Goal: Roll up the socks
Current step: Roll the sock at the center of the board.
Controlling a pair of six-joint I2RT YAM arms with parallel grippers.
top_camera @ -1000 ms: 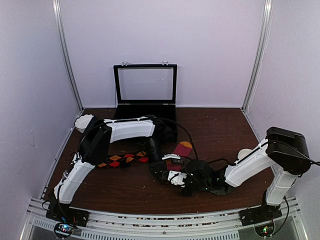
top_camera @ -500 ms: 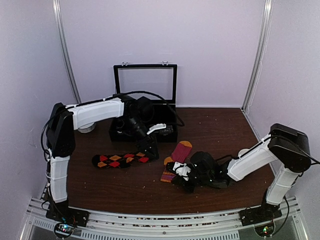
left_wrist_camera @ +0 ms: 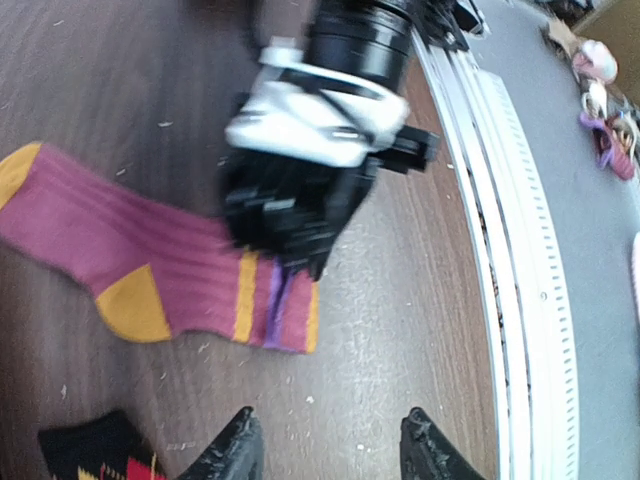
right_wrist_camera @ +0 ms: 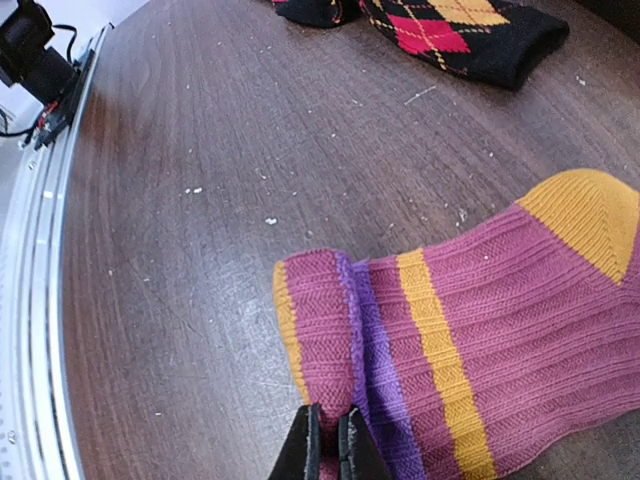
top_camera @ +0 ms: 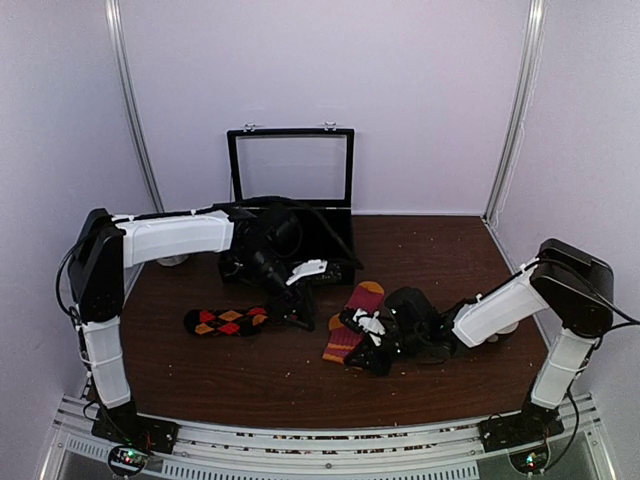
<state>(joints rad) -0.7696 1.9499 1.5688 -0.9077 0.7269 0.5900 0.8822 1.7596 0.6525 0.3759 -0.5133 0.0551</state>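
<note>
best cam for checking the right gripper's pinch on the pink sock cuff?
Right wrist. The pink sock fills the lower right of the frame, its folded cuff edge pinched between the right gripper fingertips. Left wrist shows most of the sock's length, but the gripper body covers the pinch. Top external: too small to see the pinch.
</note>
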